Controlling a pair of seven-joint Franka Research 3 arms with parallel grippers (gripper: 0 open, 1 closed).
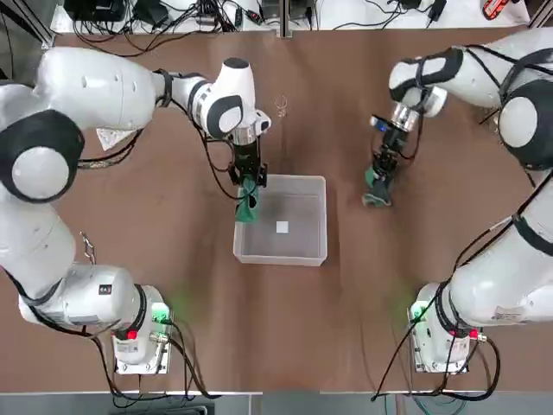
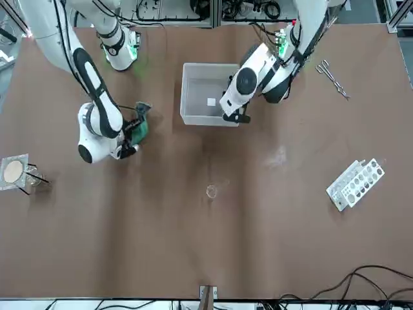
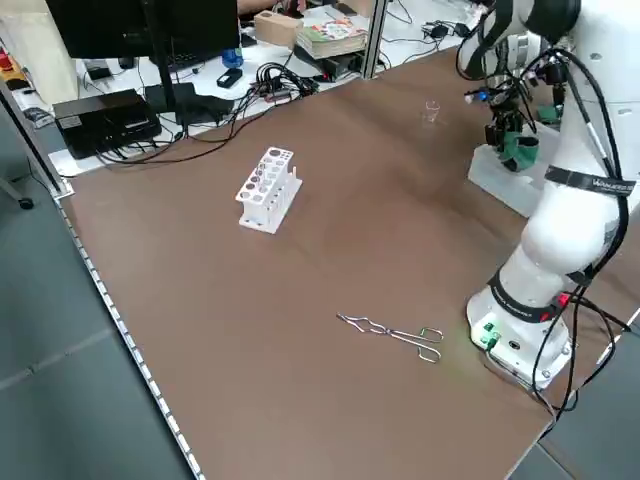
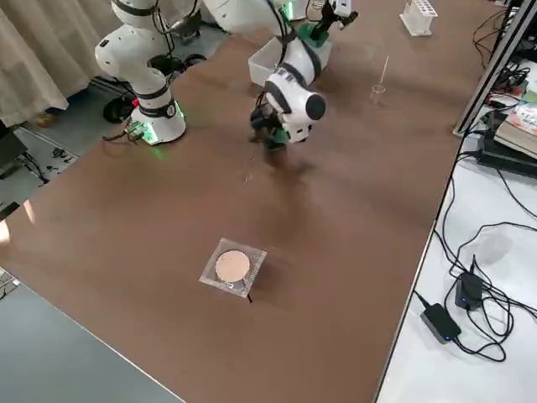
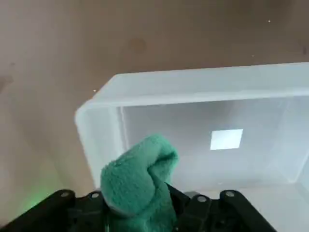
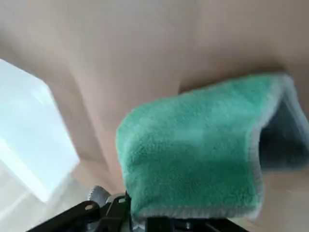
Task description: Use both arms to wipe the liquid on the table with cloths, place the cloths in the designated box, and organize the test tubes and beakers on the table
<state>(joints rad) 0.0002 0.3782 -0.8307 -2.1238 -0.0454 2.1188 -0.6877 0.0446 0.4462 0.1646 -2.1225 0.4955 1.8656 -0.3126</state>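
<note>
Step in hand, as judged: dropping the cloths into the light grey rectangular plastic box (image 1: 298,257) standing mid-surface. Left end effector (image 1: 249,184) hangs over the box's left wall, a small soft green cloth (image 5: 137,186) dangling from it half inside; whether its grip is clamped or easing cannot be told. Best to carry it further toward the box's centre before letting go, so the rag clears the rim. Right end effector (image 1: 381,177), clamped on a second green cloth with a grey underside (image 6: 193,145), moves low above the brown surface (image 1: 173,216) just right of the box; it should lift before crossing the wall. Box interior otherwise holds only a white label.
</note>
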